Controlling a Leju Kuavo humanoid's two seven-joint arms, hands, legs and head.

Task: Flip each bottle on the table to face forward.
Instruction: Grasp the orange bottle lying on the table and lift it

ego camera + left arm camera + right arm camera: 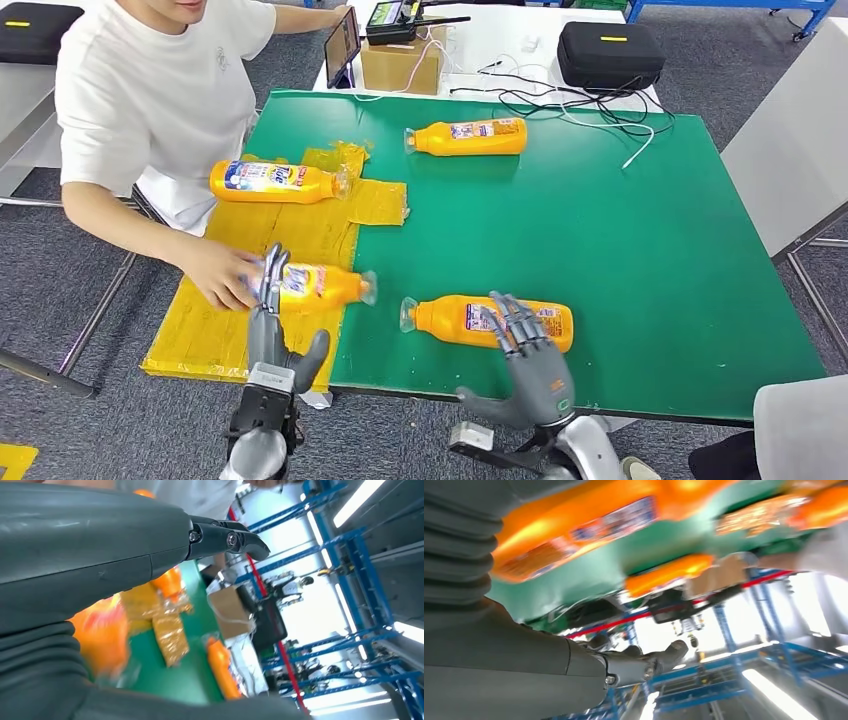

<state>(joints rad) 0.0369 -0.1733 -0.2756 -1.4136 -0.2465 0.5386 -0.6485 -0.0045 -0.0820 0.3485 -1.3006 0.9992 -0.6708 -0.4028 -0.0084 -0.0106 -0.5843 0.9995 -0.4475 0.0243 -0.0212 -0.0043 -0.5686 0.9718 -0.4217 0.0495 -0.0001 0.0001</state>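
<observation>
Head view: the right hand holds spread fingers above the near bottle on the worktop; the left hand, fingers apart, reaches the left bottle, held by a person's hand. Wrist views: blurred, each thumb clear of the bottle, so rolling it label-forward calls for closing first.

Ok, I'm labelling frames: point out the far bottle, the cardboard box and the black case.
far bottle (pixel 470 137), head view, label on its side
cardboard box (pixel 400 68), head view, front face
black case (pixel 610 55), head view, lid
</observation>
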